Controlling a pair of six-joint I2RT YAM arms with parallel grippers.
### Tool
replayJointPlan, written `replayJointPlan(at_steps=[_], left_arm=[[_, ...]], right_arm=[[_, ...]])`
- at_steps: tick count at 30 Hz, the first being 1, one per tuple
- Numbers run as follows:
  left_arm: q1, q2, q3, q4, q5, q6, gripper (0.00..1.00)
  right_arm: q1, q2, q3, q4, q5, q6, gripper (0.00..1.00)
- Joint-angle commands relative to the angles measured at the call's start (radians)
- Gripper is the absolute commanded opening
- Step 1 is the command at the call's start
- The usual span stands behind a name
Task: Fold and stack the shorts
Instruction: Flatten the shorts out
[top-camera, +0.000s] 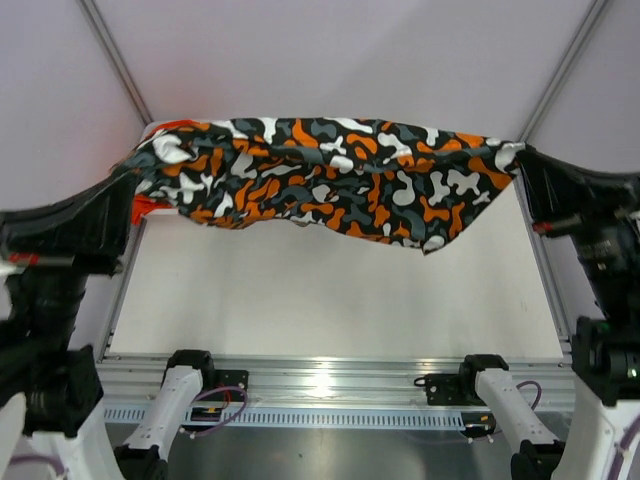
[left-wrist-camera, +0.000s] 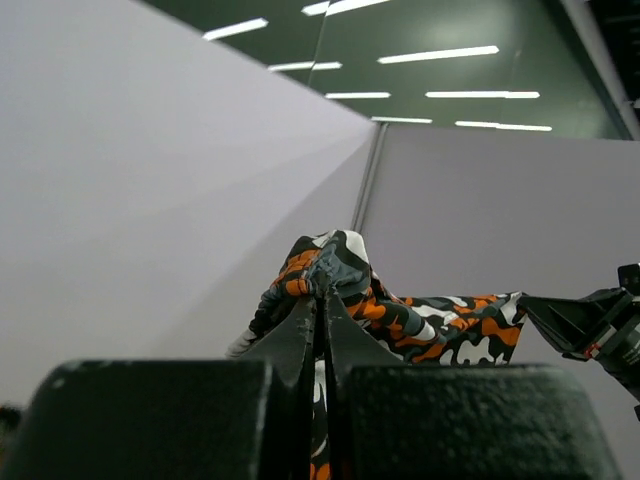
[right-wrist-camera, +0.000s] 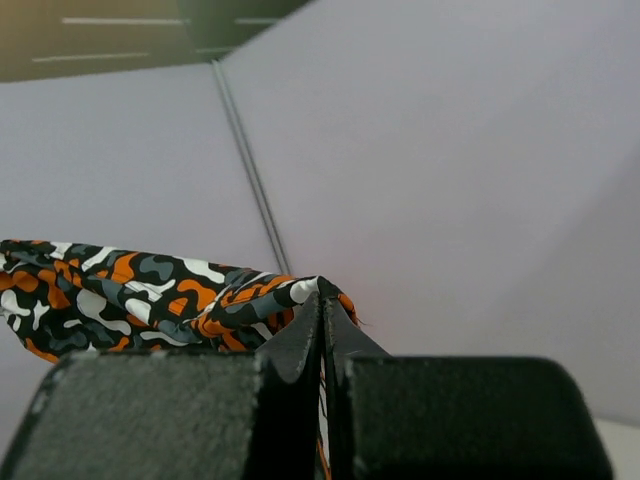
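The patterned shorts, in orange, black, white and grey blotches, hang stretched in the air between my two grippers, above the far part of the table. My left gripper is shut on their left corner; the left wrist view shows the fabric pinched between its fingertips. My right gripper is shut on the right corner, with cloth bunched at its tips. A strip of plain bright orange shorts shows behind the left edge of the patterned pair; the rest is hidden.
The white table lies below the hanging cloth. An aluminium rail with both arm bases runs along the near edge. Grey walls close the back and the sides.
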Motion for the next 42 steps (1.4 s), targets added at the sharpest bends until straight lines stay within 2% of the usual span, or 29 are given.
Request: replayJointPlan(at_steps=[1, 8, 13, 17, 19, 20, 21, 24, 25, 26, 29, 30, 33, 34, 35, 38, 42], left_arm=[[0.007, -0.013, 0.049, 0.000, 0.026, 0.017, 0.00], [0.007, -0.044, 0.100, -0.055, 0.006, 0.033, 0.00], [0.007, 0.056, 0.115, -0.078, -0.020, 0.065, 0.00], [0.007, 0.164, 0.022, -0.037, -0.034, 0.092, 0.00], [0.007, 0.202, -0.099, 0.042, -0.008, 0.086, 0.00], [0.007, 0.221, -0.138, 0.090, 0.022, 0.079, 0.00], [0.007, 0.223, -0.279, 0.189, 0.024, 0.059, 0.00], [0.007, 0.229, -0.429, 0.293, -0.017, 0.068, 0.00], [0.004, 0.235, -0.527, 0.335, -0.031, 0.072, 0.00], [-0.011, 0.251, -0.557, 0.359, -0.046, 0.080, 0.00], [-0.087, 0.297, -0.668, 0.416, -0.100, 0.124, 0.00], [-0.162, 0.317, -0.686, 0.425, -0.165, 0.175, 0.00], [-0.273, 0.415, -0.732, 0.491, -0.281, 0.230, 0.00], [-0.281, 0.474, -0.750, 0.523, -0.287, 0.229, 0.00], [-0.286, 0.505, -0.758, 0.593, -0.292, 0.208, 0.00], [-0.290, 0.639, -0.737, 0.662, -0.310, 0.201, 0.00], [-0.290, 0.812, -0.596, 0.673, -0.341, 0.232, 0.00]], right_arm=[[-0.005, -0.053, 0.052, 0.059, -0.060, 0.012, 0.00], [0.016, -0.131, 0.115, -0.002, -0.042, -0.010, 0.00], [0.039, -0.005, 0.273, -0.159, 0.040, -0.057, 0.00], [0.079, 0.110, 0.254, -0.262, 0.129, -0.071, 0.00], [0.081, 0.154, 0.195, -0.257, 0.147, -0.051, 0.00], [0.081, 0.160, 0.112, -0.231, 0.156, -0.042, 0.00], [0.078, 0.163, 0.065, -0.214, 0.172, -0.033, 0.00], [0.047, 0.145, -0.128, -0.147, 0.187, 0.011, 0.00], [0.033, 0.134, -0.183, -0.124, 0.181, 0.027, 0.00], [0.003, 0.115, -0.302, -0.074, 0.166, 0.065, 0.00], [-0.048, 0.070, -0.507, 0.054, 0.143, 0.152, 0.00], [-0.051, 0.056, -0.656, 0.100, 0.150, 0.174, 0.00], [-0.059, 0.026, -0.902, 0.287, 0.198, 0.234, 0.00], [-0.063, 0.032, -0.935, 0.354, 0.213, 0.235, 0.00], [-0.066, 0.039, -0.958, 0.372, 0.228, 0.234, 0.00], [-0.089, 0.107, -0.994, 0.448, 0.258, 0.208, 0.00], [-0.143, 0.226, -0.994, 0.547, 0.247, 0.209, 0.00]])
